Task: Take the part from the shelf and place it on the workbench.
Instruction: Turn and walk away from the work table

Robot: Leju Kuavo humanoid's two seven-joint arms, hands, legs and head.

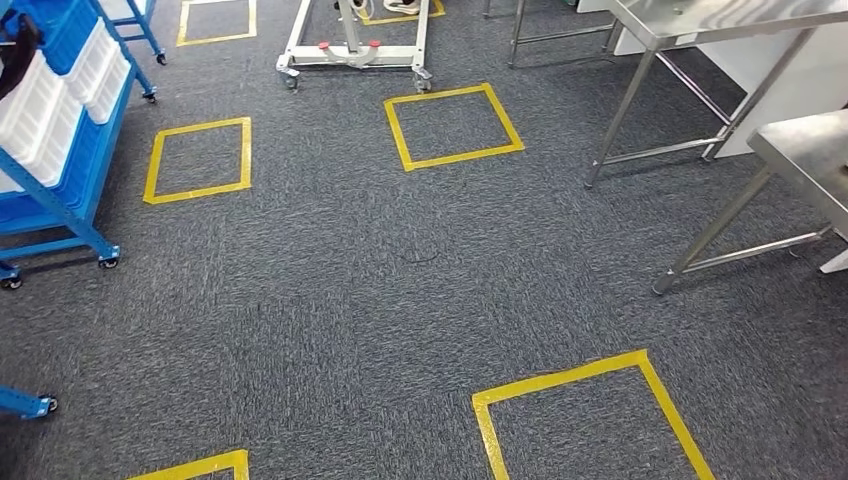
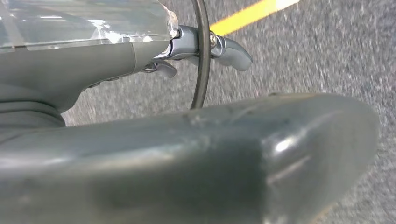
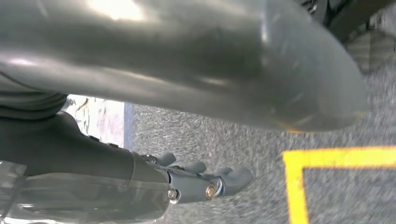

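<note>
Hands hanging over carpet, nothing held

Fingers (image 2: 231,50) of the left hand (image 2: 140,116) stretch out loosely over the grey carpet (image 2: 327,60), apart from the thick thumb (image 2: 280,154) in the foreground, with nothing between them; a thin dark cable (image 2: 203,56) loops across the hand beside the knuckles; a strip of yellow tape (image 2: 247,14) runs over the carpet beyond the fingertips. Fingers (image 3: 210,179) of the right hand (image 3: 140,140) likewise lie slightly curled and spread, well apart from the thumb (image 3: 257,65), gripping nothing; past them a corner of yellow tape (image 3: 299,161) marks the carpet.

From the head view, the carpet (image 1: 330,290) spreads ahead with several squares of yellow tape, one near the middle (image 1: 453,126), one to the left (image 1: 198,160) and one close in at the right (image 1: 590,415); a blue wheeled shelf (image 1: 60,130) stands at the left edge, carrying white bins (image 1: 35,110) and blue bins (image 1: 70,25); whether the part lies in one of those bins I cannot tell; two steel workbenches stand at the right, the farther one (image 1: 720,20) behind the nearer one (image 1: 800,150); a white wheeled frame (image 1: 355,50) stands at the far middle.
</note>
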